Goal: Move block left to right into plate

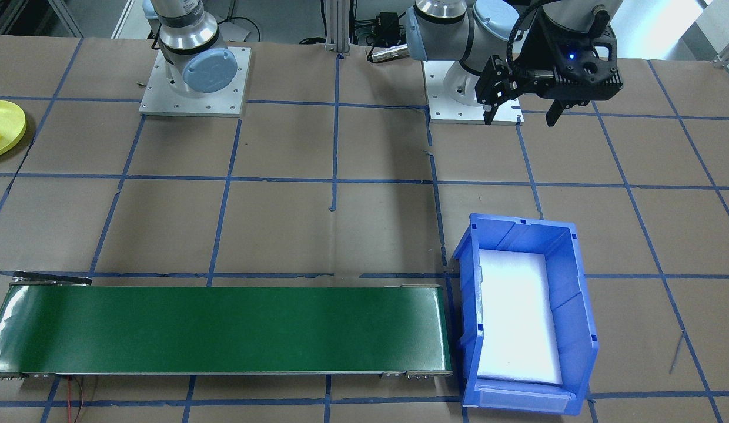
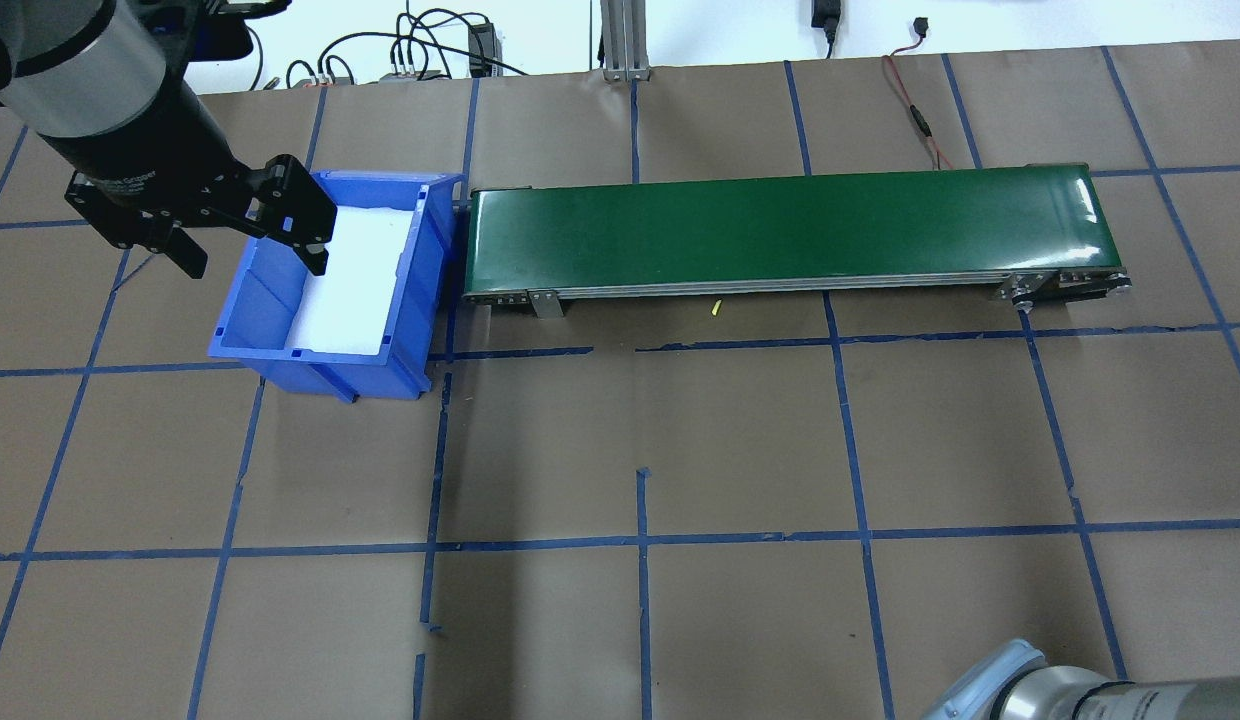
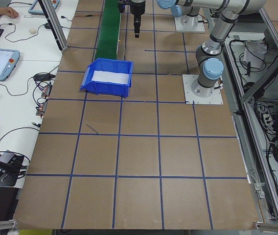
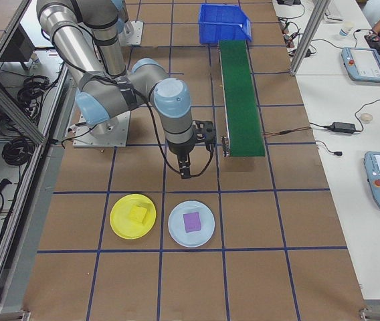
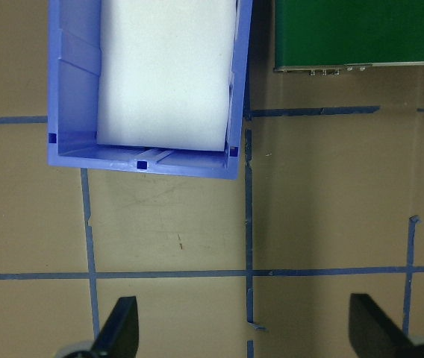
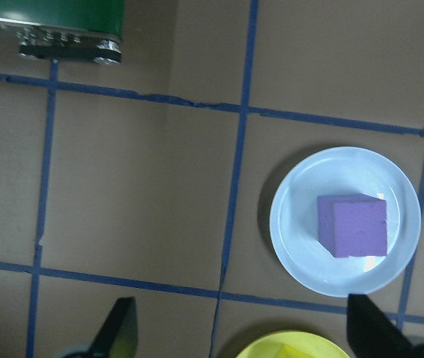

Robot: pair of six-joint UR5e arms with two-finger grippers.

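The yellow plate (image 4: 120, 226) lies on the table at the robot's right end with a yellow block (image 4: 138, 214) in it; it also shows at the edge of the front view (image 1: 9, 117). My right gripper (image 6: 245, 335) hangs open and empty above the table, between the plates and the conveyor end. Beside the yellow plate, a purple block (image 6: 352, 225) sits in a light-blue plate (image 6: 294, 186). My left gripper (image 2: 257, 265) is open and empty, raised over the near edge of the blue bin (image 2: 255, 300). The bin shows only a white liner.
A green conveyor belt (image 2: 780, 230) runs from the blue bin (image 1: 570, 282) toward the plates, and nothing lies on it. Blue tape lines grid the brown table. Operator desks with tablets and cables line the far side.
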